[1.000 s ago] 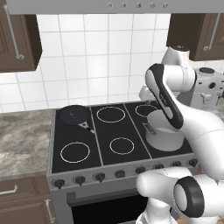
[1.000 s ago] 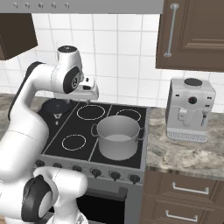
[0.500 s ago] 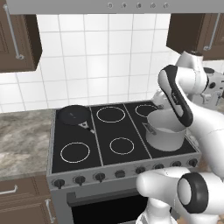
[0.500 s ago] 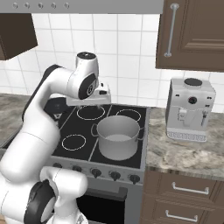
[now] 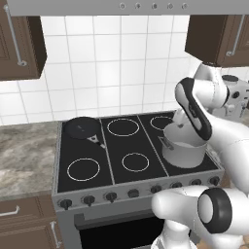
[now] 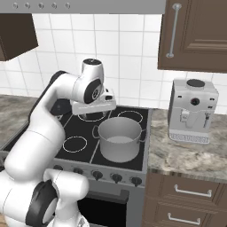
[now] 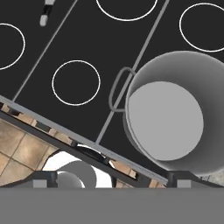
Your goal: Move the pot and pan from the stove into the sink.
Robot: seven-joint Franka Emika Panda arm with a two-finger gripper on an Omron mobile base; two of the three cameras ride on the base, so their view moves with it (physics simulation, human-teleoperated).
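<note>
Hovering above the stove [image 5: 121, 151], the gripper [image 6: 94, 106] stood fully open and held nothing. The pot [image 6: 119, 138] sat just below and in front of it on the front right burner, apart from the fingers (in the hand view the pot [image 7: 175, 113] lay ahead, one loop handle turned toward the middle of the cooktop). The pan [image 5: 82, 126] rested well off to the gripper's left on the rear left burner, its handle pointing forward.

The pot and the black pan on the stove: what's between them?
Bare black stovetop with white burner rings separates the pot from the pan, seen in the left base view.
</note>
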